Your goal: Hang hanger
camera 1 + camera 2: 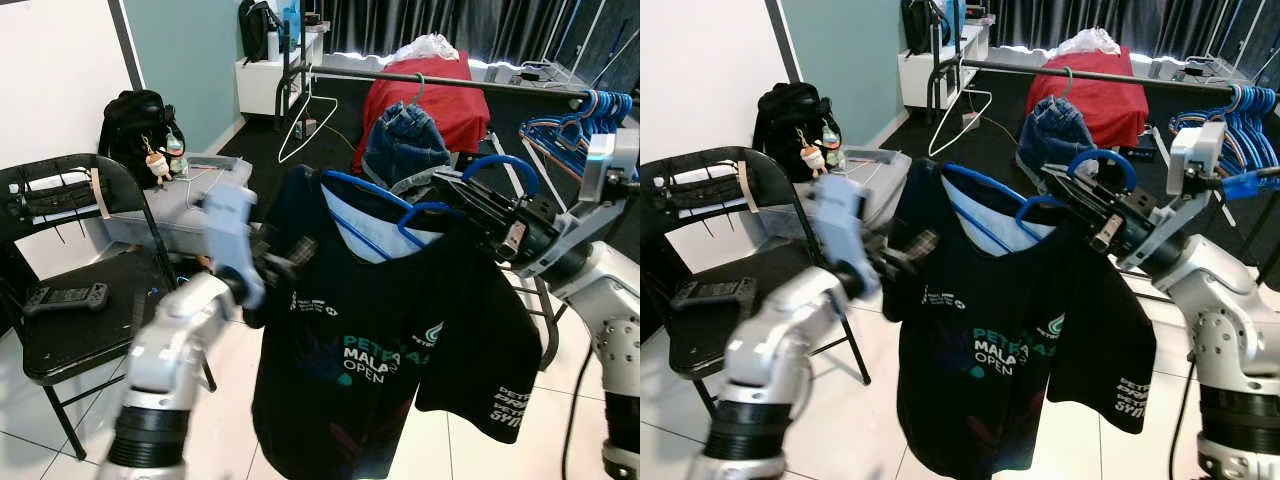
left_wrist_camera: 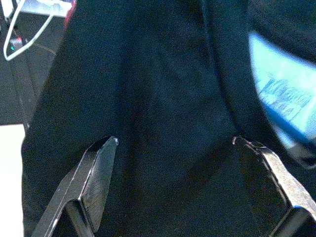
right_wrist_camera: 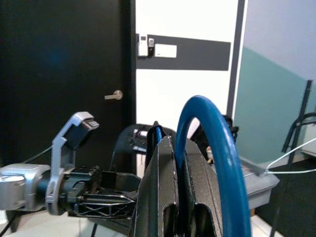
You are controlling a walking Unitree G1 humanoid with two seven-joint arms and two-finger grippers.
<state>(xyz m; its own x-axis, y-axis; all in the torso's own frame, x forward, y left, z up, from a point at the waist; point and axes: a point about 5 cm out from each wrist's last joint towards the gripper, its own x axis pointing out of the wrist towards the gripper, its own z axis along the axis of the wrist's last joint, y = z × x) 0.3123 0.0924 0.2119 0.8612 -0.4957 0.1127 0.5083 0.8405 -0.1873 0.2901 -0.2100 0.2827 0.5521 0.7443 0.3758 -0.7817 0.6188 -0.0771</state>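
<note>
A blue hanger [image 1: 365,190] carries a black T-shirt [image 1: 370,350] with a light blue inner collar. It hangs in the air in front of me. My right gripper [image 1: 470,205] is shut on the hanger's neck, just below the blue hook [image 3: 217,143]. My left gripper [image 1: 295,255] is open at the shirt's right shoulder. Its fingers [image 2: 98,168] spread wide, with black fabric [image 2: 163,98] right in front of them. The dark clothes rail [image 1: 440,78] runs across the room behind the shirt.
On the rail hang a white wire hanger [image 1: 305,120], jeans [image 1: 400,140] and a bunch of blue hangers [image 1: 585,115]. A black folding chair [image 1: 70,330] holding a controller [image 1: 65,296] stands at my left. Behind it are a grey bin [image 1: 215,170] and a backpack [image 1: 135,125].
</note>
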